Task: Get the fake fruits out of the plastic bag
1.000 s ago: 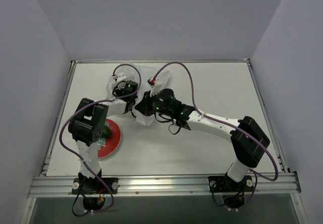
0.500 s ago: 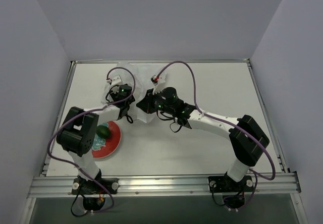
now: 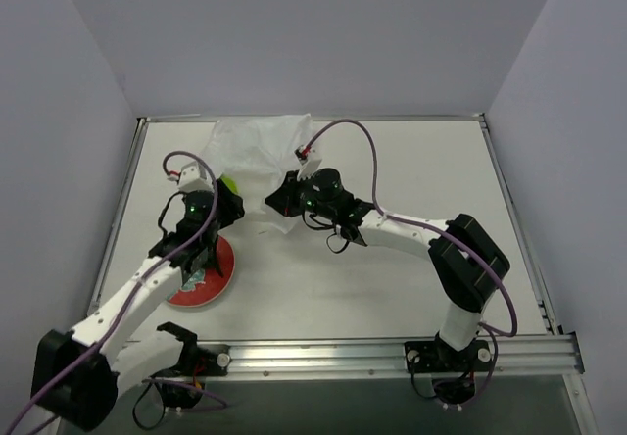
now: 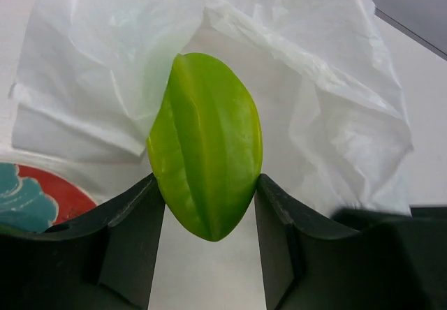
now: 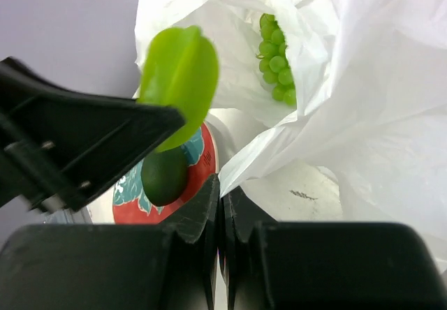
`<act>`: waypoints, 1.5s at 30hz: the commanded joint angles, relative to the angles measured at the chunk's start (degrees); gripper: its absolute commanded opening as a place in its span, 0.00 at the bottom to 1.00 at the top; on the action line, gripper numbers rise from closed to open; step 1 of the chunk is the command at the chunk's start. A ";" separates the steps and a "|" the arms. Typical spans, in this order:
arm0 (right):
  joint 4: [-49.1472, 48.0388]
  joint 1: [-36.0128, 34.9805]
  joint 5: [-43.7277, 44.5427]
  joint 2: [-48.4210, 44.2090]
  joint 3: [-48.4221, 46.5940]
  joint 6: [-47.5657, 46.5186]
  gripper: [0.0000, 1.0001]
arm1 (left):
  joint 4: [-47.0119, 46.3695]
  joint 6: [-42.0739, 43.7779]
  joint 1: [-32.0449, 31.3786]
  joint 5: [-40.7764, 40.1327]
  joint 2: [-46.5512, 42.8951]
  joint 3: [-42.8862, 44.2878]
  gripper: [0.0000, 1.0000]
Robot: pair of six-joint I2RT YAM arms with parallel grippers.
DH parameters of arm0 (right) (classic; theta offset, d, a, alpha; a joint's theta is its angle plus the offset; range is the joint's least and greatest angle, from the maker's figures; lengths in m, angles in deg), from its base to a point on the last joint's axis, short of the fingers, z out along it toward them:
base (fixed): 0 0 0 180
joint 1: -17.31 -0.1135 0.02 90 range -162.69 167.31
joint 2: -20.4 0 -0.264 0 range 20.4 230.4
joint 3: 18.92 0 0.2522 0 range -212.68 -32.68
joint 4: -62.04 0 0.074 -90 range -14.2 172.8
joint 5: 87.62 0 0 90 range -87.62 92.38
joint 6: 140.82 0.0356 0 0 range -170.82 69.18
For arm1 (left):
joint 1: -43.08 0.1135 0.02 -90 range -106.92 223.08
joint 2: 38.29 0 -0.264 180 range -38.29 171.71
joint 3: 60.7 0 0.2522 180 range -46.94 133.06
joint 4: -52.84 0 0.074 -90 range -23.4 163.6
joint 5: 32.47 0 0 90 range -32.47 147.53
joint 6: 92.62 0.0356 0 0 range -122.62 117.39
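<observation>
My left gripper (image 4: 207, 205) is shut on the yellow-green ridged oval fruit (image 4: 206, 142), holding it just outside the white plastic bag (image 4: 126, 52); the fruit also shows in the top view (image 3: 228, 186) and the right wrist view (image 5: 179, 79). My right gripper (image 5: 222, 195) is shut on a fold of the plastic bag (image 5: 335, 100) and sits at the bag's near edge in the top view (image 3: 280, 203). The light green grape bunch (image 5: 276, 60) lies inside the bag's mouth. The dark green round fruit (image 5: 164, 176) rests on the red-rimmed plate (image 5: 204, 163).
The red-rimmed plate (image 3: 216, 283) with a teal pattern lies at the near left of the table, partly under my left arm. The bag (image 3: 257, 146) spreads toward the back edge. Grey walls enclose the table on three sides.
My left gripper has pulled back out of the bag toward the plate with the yellow-green fruit in it. The left arm has swung low to the left. My right gripper has kept its hold.
</observation>
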 commanded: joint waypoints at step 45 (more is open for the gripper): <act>8.66 3.15 -2.53 -7.78 -2.11 -7.50 0.00 | 53.45 -19.63 1.41 -19.31 -28.60 -6.23 0.62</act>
